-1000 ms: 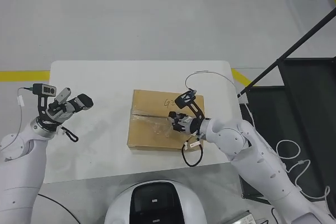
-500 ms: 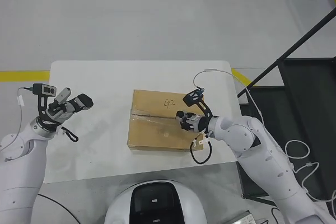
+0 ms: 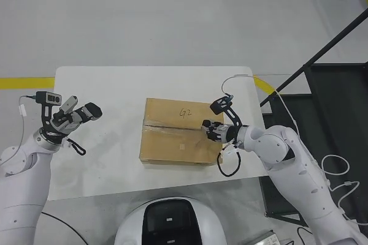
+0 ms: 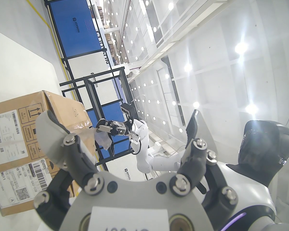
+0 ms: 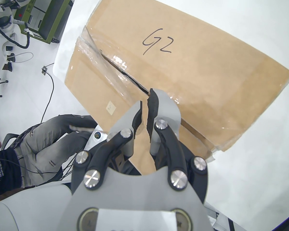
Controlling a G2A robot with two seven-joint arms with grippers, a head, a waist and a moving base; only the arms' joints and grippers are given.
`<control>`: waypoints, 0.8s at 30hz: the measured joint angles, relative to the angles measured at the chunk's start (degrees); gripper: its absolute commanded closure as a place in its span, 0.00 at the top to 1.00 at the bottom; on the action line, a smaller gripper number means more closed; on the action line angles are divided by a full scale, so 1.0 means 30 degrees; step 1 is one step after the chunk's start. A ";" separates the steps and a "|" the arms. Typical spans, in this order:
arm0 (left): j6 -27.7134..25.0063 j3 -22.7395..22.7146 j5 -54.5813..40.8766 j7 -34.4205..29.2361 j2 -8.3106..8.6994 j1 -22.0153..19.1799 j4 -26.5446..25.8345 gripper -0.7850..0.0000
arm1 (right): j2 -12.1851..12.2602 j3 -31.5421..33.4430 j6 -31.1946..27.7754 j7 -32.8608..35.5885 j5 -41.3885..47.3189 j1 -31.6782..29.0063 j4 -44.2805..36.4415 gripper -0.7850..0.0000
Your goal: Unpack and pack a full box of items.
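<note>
A brown cardboard box marked with handwriting lies in the middle of the white table. Clear tape runs along its top seam, which is split open in a narrow crack. My right gripper is over the right end of that seam, fingers pressed together on a crumpled strip of the clear tape that hangs below it. My left gripper is held above the table left of the box, apart from it, with its fingers spread wide and nothing between them.
A black metal rack stands just off the table's right side, close to my right arm. Loose cables hang by the right wrist. Bare table lies left of and behind the box.
My right gripper has travelled from the middle of the box top along the seam to its right end, drawing the tape with it. The left arm has stayed still.
</note>
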 measured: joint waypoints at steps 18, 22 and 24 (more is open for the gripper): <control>0.0000 0.0000 0.0000 0.0000 0.0000 0.0000 0.0000 1.00 | -0.0154 -0.0974 -0.0896 -0.0755 -0.0355 0.1822 0.2787 0.00; 0.0000 0.0000 0.0000 0.0000 0.0000 0.0000 0.0000 1.00 | -0.0130 -0.0645 -0.1258 -0.1807 -0.0800 0.1953 0.2834 0.00; 0.0000 0.0000 0.0000 0.0000 0.0000 0.0000 0.0000 1.00 | -0.0098 -0.0450 -0.1269 -0.1966 -0.0939 0.1880 0.2800 0.00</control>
